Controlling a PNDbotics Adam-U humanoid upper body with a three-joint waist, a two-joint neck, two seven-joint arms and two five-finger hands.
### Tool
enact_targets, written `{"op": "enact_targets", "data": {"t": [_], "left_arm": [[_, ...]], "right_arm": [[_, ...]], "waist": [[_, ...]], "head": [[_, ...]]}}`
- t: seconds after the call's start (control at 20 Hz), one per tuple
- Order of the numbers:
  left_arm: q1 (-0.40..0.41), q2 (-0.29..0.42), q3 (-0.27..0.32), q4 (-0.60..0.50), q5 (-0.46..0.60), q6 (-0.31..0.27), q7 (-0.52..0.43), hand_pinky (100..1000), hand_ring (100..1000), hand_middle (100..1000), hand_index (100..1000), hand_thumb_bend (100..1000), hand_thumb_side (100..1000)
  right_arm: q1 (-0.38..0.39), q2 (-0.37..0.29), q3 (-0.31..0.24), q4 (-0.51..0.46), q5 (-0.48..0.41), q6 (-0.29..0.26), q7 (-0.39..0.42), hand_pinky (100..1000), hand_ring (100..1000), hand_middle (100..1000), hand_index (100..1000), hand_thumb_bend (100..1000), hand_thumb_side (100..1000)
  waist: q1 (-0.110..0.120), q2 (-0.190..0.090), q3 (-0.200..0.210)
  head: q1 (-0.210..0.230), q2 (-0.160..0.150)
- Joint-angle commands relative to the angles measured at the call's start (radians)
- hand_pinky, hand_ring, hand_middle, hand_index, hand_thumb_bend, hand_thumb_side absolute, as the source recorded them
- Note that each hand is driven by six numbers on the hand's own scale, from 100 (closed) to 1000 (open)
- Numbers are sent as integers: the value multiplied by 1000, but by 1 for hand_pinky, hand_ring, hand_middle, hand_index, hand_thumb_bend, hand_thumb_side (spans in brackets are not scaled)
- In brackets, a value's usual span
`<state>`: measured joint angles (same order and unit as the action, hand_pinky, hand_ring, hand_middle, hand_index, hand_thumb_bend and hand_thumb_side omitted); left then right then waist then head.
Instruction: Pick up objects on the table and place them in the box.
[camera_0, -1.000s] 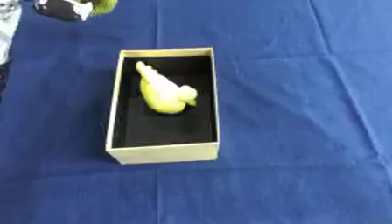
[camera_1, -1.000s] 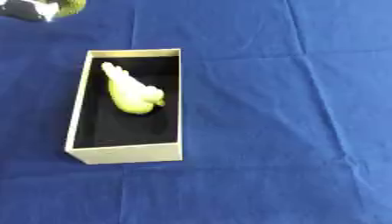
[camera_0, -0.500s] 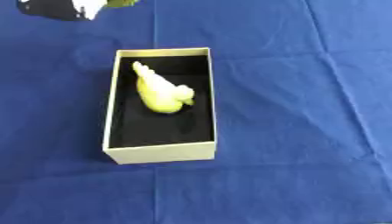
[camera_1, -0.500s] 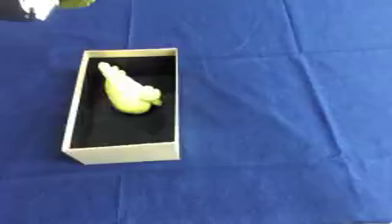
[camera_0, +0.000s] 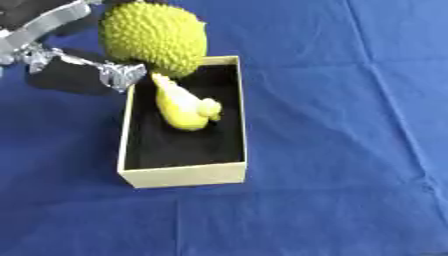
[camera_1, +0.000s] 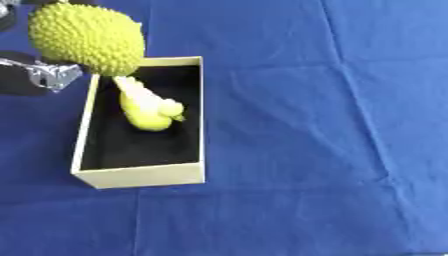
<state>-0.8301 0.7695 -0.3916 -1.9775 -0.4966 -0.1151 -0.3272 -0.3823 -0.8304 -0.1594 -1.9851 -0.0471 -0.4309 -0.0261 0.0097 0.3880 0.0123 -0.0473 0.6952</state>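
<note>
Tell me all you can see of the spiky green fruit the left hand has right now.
The spiky green fruit is a rounded, yellow-green, durian-like ball covered in small blunt bumps, plastic-looking. It sits at the box's far left corner, overlapping the rim and hiding the tip of the yellow toy inside. The left hand is beside it on its left; the contact itself is not visible.

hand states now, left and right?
Left hand: carrying the spiky yellow-green fruit over the box; finger state cannot be told.
Right hand: not in view.
</note>
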Motion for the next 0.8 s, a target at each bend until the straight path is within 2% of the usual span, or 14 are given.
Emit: {"op": "enact_targets", "data": {"t": [0.05, 0.2, 0.45, 0.8], "left_arm": [[2, 29, -1, -21, 21, 20, -8, 564, 531, 533, 711, 100, 260], [22, 14, -16, -7, 36, 32, -34, 558, 528, 532, 710, 100, 270], [30, -11, -55, 25, 39, 31, -92, 566, 536, 543, 717, 100, 236], [11, -57, -91, 82, -12, -16, -132, 651, 618, 615, 777, 100, 150]], "right_arm": [[-10, -24, -11, -15, -7, -1, 2, 874, 815, 571, 774, 100, 365], [-10, -20, -11, -15, -8, -3, 4, 875, 816, 572, 774, 100, 371], [-8, -15, -13, -15, -9, -3, 8, 875, 816, 572, 774, 100, 392], [-3, -7, -15, -15, -12, 1, 14, 877, 815, 570, 774, 100, 420]], "waist": [[-4, -19, -1], [-6, -15, -3], [-7, -13, -6], [-8, -14, -8]], "head": [[3, 8], [6, 11], [8, 13], [12, 9]]}}
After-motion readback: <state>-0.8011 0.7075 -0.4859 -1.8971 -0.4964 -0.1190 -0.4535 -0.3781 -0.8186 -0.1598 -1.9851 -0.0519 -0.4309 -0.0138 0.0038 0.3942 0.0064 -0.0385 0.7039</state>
